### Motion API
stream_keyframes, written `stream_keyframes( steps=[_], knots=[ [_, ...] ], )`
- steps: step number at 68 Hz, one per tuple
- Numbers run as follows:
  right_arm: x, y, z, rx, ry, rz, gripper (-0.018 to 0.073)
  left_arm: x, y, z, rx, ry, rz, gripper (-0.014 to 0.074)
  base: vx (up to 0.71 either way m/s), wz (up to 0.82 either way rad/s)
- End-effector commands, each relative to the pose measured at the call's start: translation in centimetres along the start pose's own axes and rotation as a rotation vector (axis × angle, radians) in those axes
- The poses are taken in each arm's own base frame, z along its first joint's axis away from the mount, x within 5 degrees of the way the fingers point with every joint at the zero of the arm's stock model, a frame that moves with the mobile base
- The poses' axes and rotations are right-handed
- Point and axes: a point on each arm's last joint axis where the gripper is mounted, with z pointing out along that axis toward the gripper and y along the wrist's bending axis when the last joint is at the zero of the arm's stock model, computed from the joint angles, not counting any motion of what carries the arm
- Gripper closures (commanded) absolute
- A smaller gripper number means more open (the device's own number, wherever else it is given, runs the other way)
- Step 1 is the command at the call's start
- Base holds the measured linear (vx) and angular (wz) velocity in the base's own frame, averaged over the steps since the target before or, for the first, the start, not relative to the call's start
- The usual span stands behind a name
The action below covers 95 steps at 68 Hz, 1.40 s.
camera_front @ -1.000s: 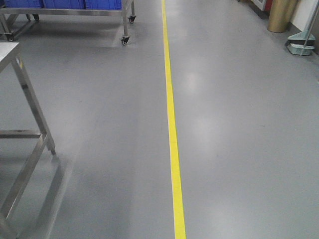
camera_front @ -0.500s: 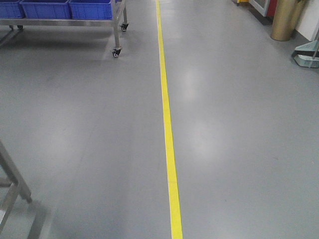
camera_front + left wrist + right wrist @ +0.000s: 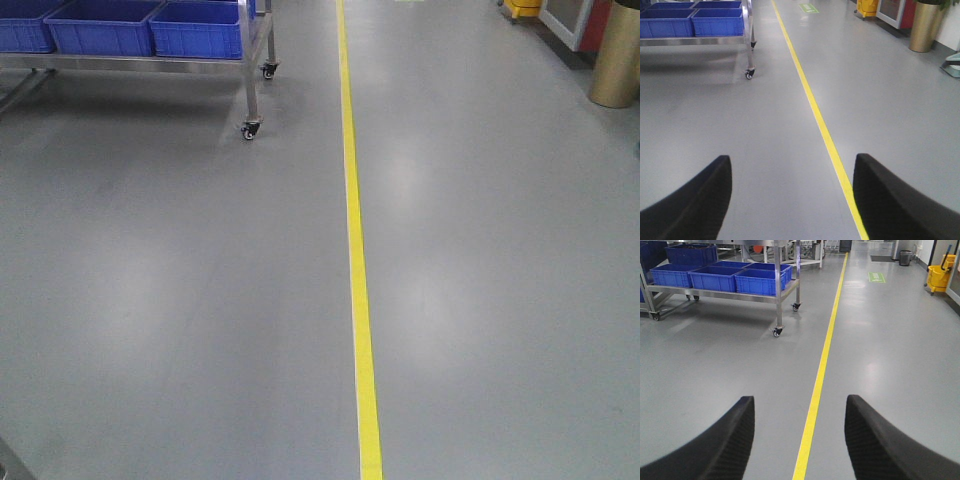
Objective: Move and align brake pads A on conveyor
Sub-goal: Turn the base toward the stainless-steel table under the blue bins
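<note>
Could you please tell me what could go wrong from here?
1. The wheeled cart of blue bins stands ahead, left of the yellow line; the base could clip its caster.
2. No brake pads or conveyor are in view; the left gripper and right gripper are open and empty.

A stripe is running straight away along the floor. A wheeled rack is standing far off to its left, with crates sitting side by side on the rack's shelf. A cylindrical bin is standing far right, well apart from the stripe. Farther back, a mop bucket is sitting right of a floor marking. The stripe is passing between the spread fingers of the right gripper and of the left gripper.
</note>
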Motion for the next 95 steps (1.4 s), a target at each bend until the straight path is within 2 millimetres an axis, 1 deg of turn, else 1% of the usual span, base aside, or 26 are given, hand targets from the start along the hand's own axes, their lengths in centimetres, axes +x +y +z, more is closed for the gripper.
stream_keyframes(
  steps=[1, 22, 36, 61, 95],
  knots=[
    [-1.36, -0.02, -0.13, 0.003, -0.084, -0.017, 0.0162, -1.44, -0.08, -0.29, 0.011, -0.091, -0.008, 0.0094, 0.57, 0.13],
    [-1.36, -0.02, -0.13, 0.003, -0.084, -0.017, 0.0162, -1.44, -0.08, -0.29, 0.011, -0.091, -0.008, 0.0094, 0.54, 0.22],
    [-1.36, -0.02, -0.13, 0.003, -0.084, -0.017, 0.0162, -1.44, -0.08, -0.29, 0.011, -0.091, -0.008, 0.0094, 0.45, 0.55],
    [-1.35, -0.02, -0.13, 0.003, -0.083, -0.017, 0.0162, -1.44, -0.08, -0.29, 0.011, -0.091, -0.008, 0.0094, 0.36, 0.93],
    [-1.35, -0.02, -0.13, 0.003, -0.083, -0.017, 0.0162, -1.44, -0.08, -0.29, 0.011, -0.091, -0.008, 0.0094, 0.25, 0.96]
  ],
)
